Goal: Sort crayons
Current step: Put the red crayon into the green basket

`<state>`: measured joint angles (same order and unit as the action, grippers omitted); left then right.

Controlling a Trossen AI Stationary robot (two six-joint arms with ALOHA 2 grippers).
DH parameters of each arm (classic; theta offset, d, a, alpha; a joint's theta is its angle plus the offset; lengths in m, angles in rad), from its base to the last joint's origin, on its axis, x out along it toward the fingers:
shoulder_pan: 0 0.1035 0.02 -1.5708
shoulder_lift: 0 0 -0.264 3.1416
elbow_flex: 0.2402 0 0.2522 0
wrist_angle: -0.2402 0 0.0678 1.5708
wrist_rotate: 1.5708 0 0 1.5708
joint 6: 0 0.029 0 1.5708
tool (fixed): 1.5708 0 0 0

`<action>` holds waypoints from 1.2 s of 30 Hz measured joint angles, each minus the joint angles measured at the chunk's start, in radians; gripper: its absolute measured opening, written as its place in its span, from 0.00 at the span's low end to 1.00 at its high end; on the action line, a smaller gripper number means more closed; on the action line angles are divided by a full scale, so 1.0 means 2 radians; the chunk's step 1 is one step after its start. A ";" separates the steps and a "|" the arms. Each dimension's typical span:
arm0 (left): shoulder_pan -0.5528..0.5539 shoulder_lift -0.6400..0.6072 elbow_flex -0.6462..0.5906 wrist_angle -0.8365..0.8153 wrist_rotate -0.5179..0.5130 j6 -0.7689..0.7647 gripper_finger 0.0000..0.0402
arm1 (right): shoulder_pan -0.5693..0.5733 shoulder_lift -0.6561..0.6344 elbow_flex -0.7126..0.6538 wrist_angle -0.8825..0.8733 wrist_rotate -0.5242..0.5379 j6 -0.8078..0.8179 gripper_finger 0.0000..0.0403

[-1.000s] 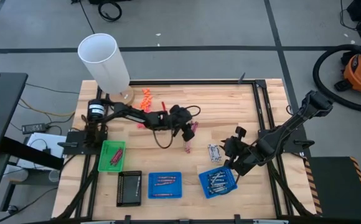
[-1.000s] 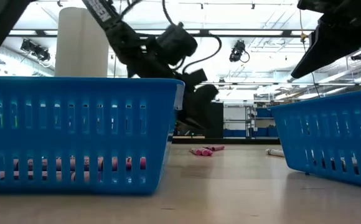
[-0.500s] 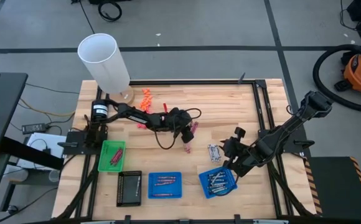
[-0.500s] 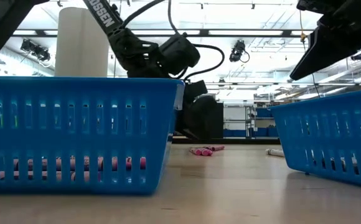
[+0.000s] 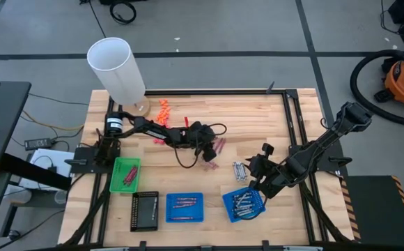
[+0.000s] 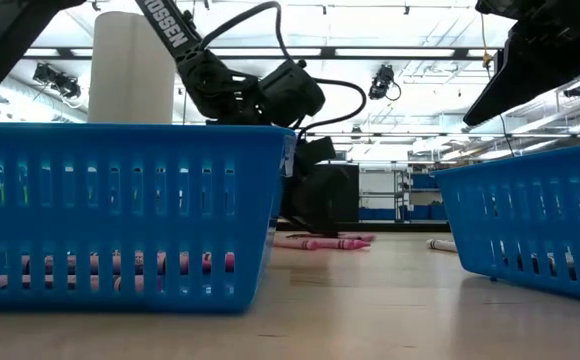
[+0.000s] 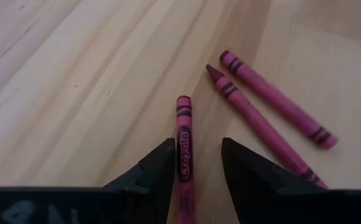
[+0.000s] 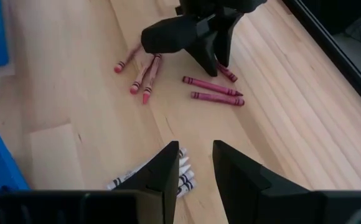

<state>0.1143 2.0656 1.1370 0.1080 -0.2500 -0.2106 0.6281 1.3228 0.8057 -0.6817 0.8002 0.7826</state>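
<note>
Three maroon-magenta crayons lie flat on the wood in the left wrist view: one (image 7: 183, 140) between my left gripper's open fingers, two more (image 7: 255, 118) beside it. My left gripper (image 5: 207, 148) points down at mid-table, its fingertips (image 7: 196, 144) standing on either side of that crayon; I cannot tell whether they touch it. More magenta crayons (image 5: 210, 165) lie nearer the front. Silvery grey crayons (image 5: 239, 169) lie in a bunch on the table. My right gripper (image 5: 260, 183) hovers open and empty above them (image 8: 168, 177), by a blue basket (image 5: 244, 203) that holds grey crayons.
A green tray (image 5: 125, 174) with maroon crayons, a black tray (image 5: 144, 210) and a blue tray (image 5: 184, 207) with reddish crayons stand along the front. A tall white cylinder (image 5: 118, 70) stands at the far left, with orange crayons (image 5: 164, 110) beside it.
My left gripper has come down toward the table onto the magenta crayons. In the low view those crayons now lie more spread out along the table than a second ago.
</note>
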 joint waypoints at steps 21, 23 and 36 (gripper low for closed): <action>0.004 -0.025 -0.003 -0.065 0.023 0.055 0.03 | 0.002 0.000 -0.047 0.049 -0.019 0.036 0.27; 0.004 -0.038 -0.005 -0.085 0.027 0.062 0.04 | 0.002 0.000 -0.047 0.054 -0.019 0.031 0.27; -0.052 -0.195 -0.006 -0.299 0.028 0.050 0.07 | 0.002 0.000 -0.048 0.052 -0.015 0.028 0.27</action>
<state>0.0110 1.6752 1.1255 -0.4902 -0.1932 -0.1104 0.6327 1.3224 0.7105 -0.5770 0.7692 0.8387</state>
